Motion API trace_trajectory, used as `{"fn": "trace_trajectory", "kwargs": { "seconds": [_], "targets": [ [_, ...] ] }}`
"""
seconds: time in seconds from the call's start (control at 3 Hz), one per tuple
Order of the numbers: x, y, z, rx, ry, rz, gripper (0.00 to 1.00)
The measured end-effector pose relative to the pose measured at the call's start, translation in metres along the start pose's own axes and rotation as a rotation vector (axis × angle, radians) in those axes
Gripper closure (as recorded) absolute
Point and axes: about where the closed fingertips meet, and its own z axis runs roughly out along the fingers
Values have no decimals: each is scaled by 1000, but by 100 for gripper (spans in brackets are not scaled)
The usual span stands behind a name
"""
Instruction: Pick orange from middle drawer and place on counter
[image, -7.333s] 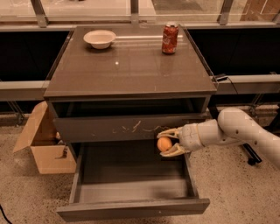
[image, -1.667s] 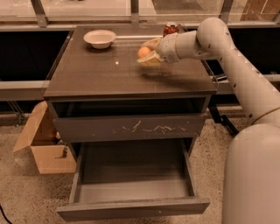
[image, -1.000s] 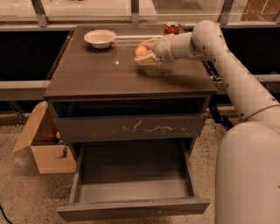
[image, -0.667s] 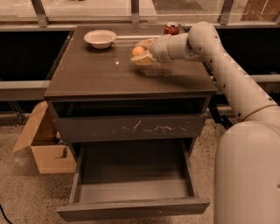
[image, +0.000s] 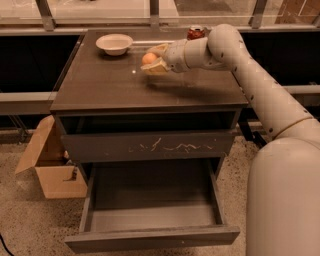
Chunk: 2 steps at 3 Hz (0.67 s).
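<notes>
The small round orange fruit is out of the wide, shallow dark grey drawer, which stands pulled open at the bottom of the cabinet. The arm's cream-coloured jaws open around the orange over the glossy dark grey-brown bench, just right of the white bowl. A shadow beneath suggests it is down at the surface. Picking and carrying look done. Lowering seems done too, and releasing is under way.
</notes>
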Motion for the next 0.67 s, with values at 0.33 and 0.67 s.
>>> {"fn": "trace_trajectory", "kwargs": {
  "seconds": [0.33, 0.67],
  "targets": [
    [2, 10, 2, -11, -5, 30, 4],
    [8, 15, -1, -4, -2, 54, 0]
  ]
}}
